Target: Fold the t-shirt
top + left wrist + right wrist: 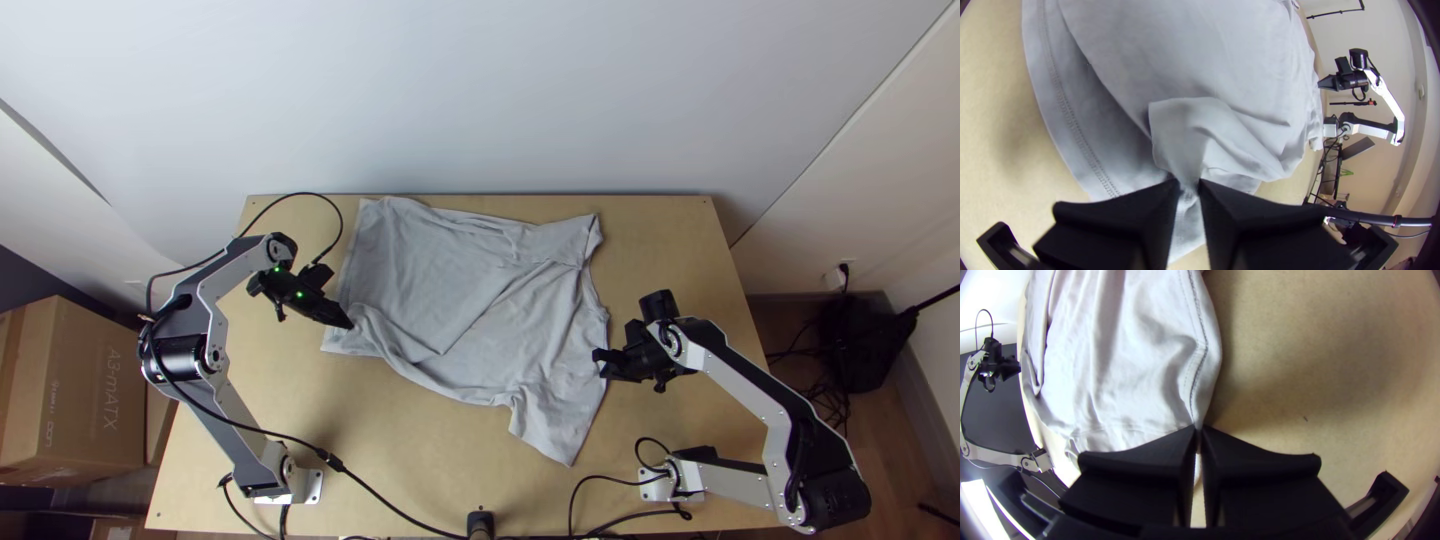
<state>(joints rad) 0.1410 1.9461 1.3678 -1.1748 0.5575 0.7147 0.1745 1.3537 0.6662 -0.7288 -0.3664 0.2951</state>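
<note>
The grey t-shirt [470, 300] lies mostly spread on the table, creased, its near edge folded over beside my left gripper [346, 322]. In the left wrist view, my left gripper [1190, 186] is shut on a gathered bit of the t-shirt [1220, 125], close to the stitched hem. At the shirt's right edge in the top view is my right gripper [602, 362]. The right wrist view has my right gripper [1197, 431] shut on the t-shirt [1125, 360] along its seamed edge, beside a sleeve.
Bare wood of the table [400, 440] lies in front of the shirt. Black cables [390, 505] run along the near edge. A cardboard box [80, 390] stands off the table at the left. A pale wall [480, 100] rises behind.
</note>
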